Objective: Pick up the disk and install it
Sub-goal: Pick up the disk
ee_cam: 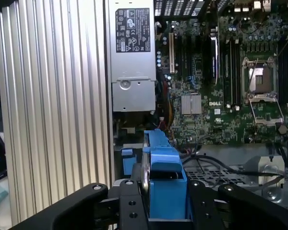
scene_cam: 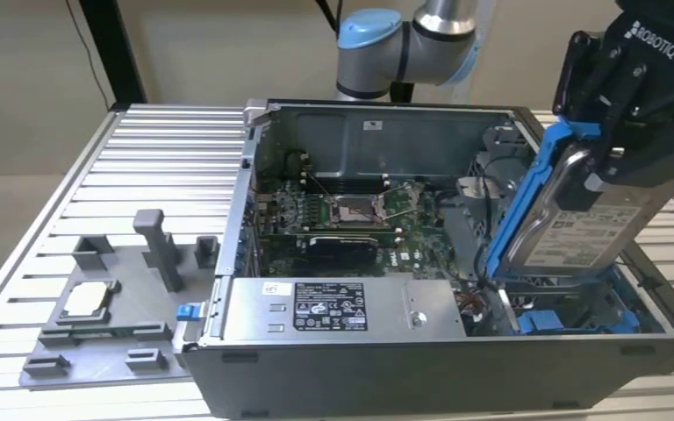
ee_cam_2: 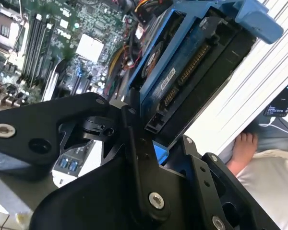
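The disk (scene_cam: 585, 224), silver-grey with a white label in a bright blue bracket, hangs tilted on edge over the exterior view's right end of the open computer case (scene_cam: 431, 360). My gripper (scene_cam: 613, 156) is shut on its upper end. The disk's lower end sits just above the drive bay (scene_cam: 577, 320) with blue fittings. In the second wrist view the disk (ee_cam_2: 192, 62) runs away from the black fingers (ee_cam_2: 129, 129), its connector edge showing. In the first wrist view the blue bracket (ee_cam: 164, 179) stands between the fingers (ee_cam: 129, 206), above the case floor.
Inside the case lie the motherboard (scene_cam: 349, 210) with an empty processor socket and a silver power supply box (scene_cam: 313, 307). A grey fixture (scene_cam: 115, 307) holding a small square chip (scene_cam: 89, 300) lies on the ribbed table at the exterior view's left. A person's hand (ee_cam_2: 242, 143) shows beyond the table edge.
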`<state>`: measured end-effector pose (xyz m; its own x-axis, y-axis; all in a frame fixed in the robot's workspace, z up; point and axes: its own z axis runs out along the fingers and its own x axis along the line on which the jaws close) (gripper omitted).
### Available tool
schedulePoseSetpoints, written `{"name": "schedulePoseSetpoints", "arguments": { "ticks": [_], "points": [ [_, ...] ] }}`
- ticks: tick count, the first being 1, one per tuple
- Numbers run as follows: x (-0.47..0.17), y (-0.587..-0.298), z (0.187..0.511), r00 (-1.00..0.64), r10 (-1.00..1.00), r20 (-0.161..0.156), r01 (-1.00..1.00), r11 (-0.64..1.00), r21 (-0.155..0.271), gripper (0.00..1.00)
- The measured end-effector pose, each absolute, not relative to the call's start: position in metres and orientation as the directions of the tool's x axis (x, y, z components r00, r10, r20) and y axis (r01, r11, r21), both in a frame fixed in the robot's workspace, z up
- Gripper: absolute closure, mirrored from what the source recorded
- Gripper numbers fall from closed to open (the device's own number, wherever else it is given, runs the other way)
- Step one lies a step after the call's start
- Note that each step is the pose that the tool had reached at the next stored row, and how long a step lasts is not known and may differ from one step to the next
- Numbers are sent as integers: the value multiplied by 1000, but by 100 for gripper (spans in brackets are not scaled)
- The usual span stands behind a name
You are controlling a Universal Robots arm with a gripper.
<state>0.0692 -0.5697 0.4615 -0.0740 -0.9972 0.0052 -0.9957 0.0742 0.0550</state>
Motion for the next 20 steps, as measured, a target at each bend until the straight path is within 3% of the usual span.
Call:
{"name": "schedulePoseSetpoints", "arguments": {
  "ticks": [20],
  "points": [
    [92,-579,446,-74,-997,5,-996,74,55,100]
  ]
}}
